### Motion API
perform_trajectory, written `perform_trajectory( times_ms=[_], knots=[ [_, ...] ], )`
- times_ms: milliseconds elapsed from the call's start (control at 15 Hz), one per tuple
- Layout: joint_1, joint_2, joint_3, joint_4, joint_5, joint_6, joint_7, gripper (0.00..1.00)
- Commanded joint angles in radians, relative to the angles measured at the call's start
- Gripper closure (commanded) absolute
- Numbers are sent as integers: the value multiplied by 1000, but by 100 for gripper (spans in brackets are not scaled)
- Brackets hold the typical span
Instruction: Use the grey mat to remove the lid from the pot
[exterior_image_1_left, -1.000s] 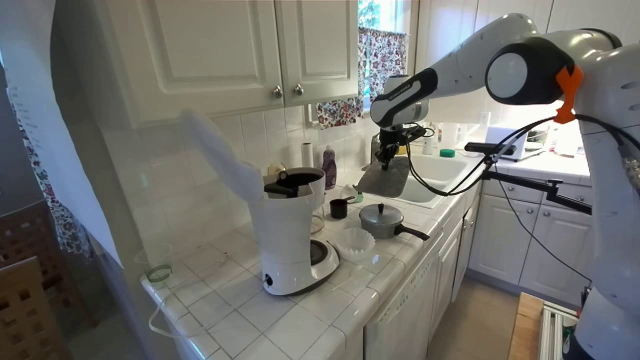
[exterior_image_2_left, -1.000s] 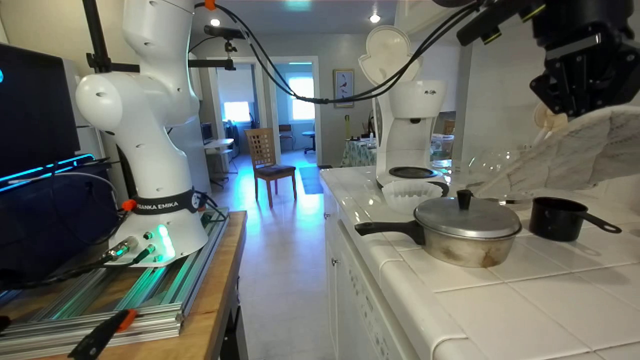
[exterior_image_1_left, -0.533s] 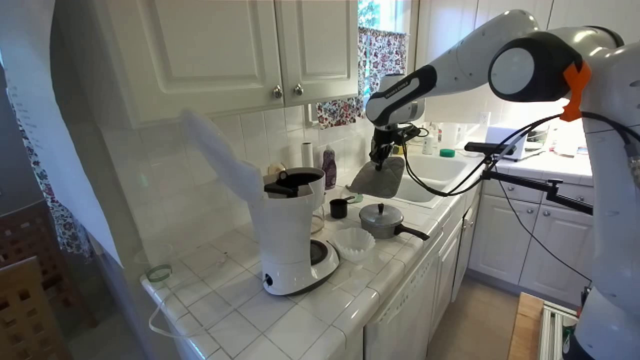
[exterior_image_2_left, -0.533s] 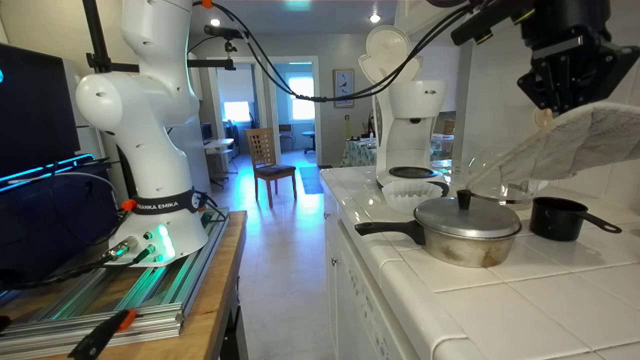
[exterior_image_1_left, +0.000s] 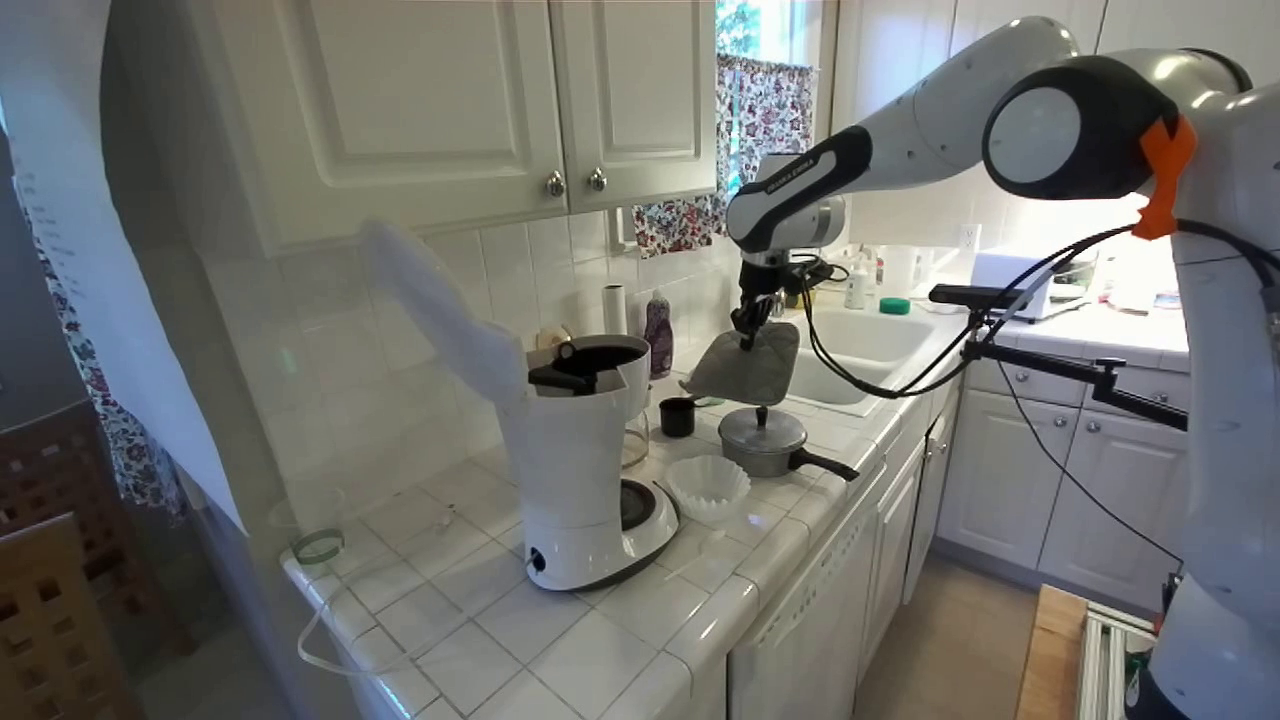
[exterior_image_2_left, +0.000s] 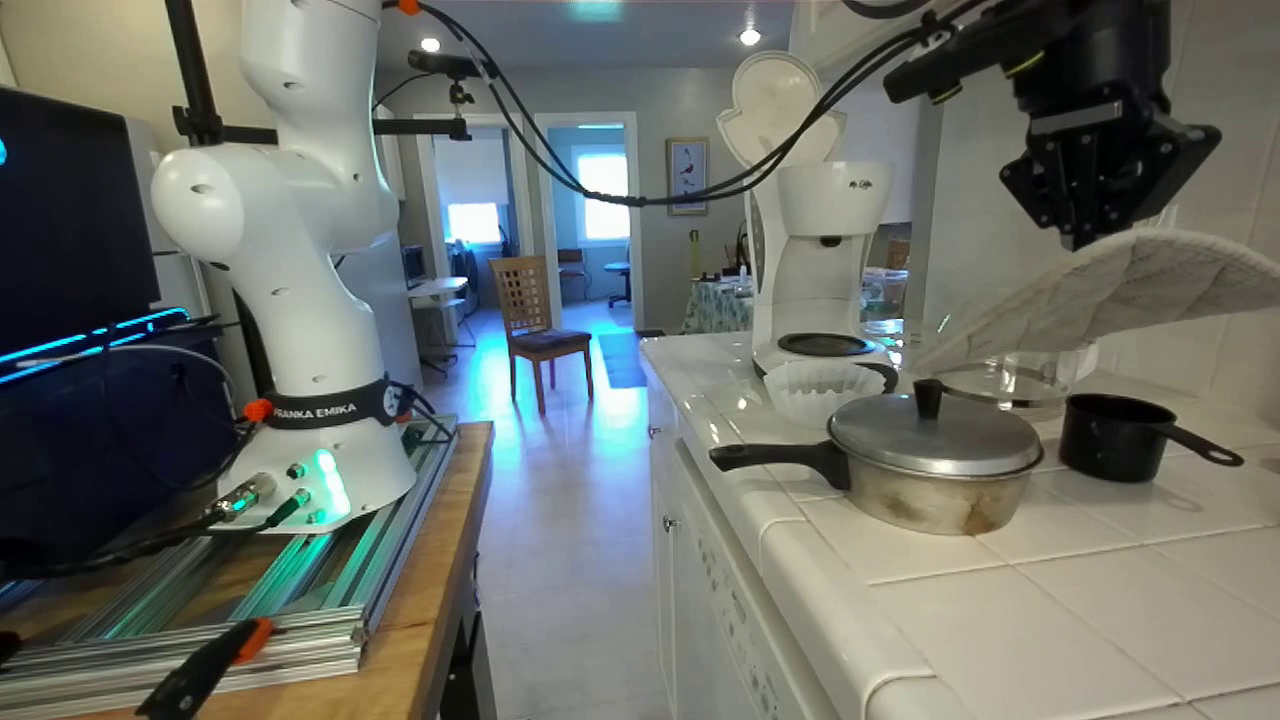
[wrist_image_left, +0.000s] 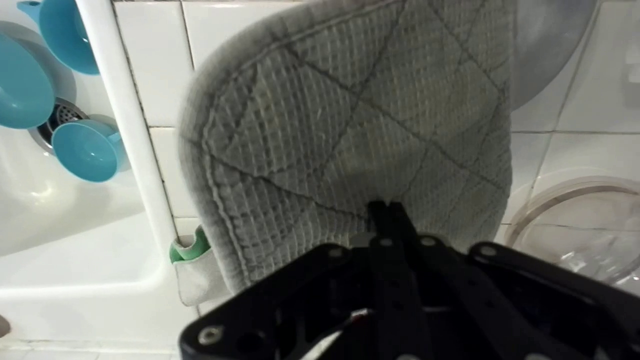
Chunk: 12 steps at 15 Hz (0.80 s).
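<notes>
Closest in, the gripper (wrist_image_left: 384, 204) is closed right up, its fingers (wrist_image_left: 391, 272) drawn together at the tips with the grey mat (wrist_image_left: 330, 120) caught in their grip. The mat, quilted in diamonds, is held slanted in the air over the tiled counter (exterior_image_2_left: 1100, 620), one end dipping lower than the other. In both exterior views its lower edge sits near the lid (exterior_image_2_left: 945, 445), whose black knob (exterior_image_2_left: 928, 400) points straight up; whether mat and knob touch, I cannot tell. The lid is seated on the pot (exterior_image_2_left: 920, 505), which stands upright on the tiles, its black handle (exterior_image_1_left: 828, 464) directed toward the counter's front edge. Near the pot are a dark cup (exterior_image_2_left: 1110, 440) with a long handle of its own and a white fluted filter (exterior_image_2_left: 815, 392), and a clear glass vessel (wrist_image_left: 575, 230) shows past the mat in the wrist view. A little farther off stands the white coffee maker (exterior_image_1_left: 575, 480), its top tipped up. Toward another side, blue dishes (wrist_image_left: 90, 150) lie in the sink (wrist_image_left: 126, 110), and a pale-and-green object (wrist_image_left: 197, 275) rests by its rim. Well beyond, a patterned curtain (exterior_image_1_left: 765, 120) hangs at the window (exterior_image_1_left: 740, 25), and in an exterior view a wooden chair (exterior_image_2_left: 550, 342) stands on the floor (exterior_image_2_left: 560, 560), well apart from the counter.
</notes>
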Motion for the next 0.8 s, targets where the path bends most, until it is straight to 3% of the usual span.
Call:
perform_trajectory(
  times_ms=[0,733],
  knots=[
    [-16,-40,26,-48,49,-43,-67,100],
    [-21,-45,24,-91,96,-129,-157,100]
  ],
)
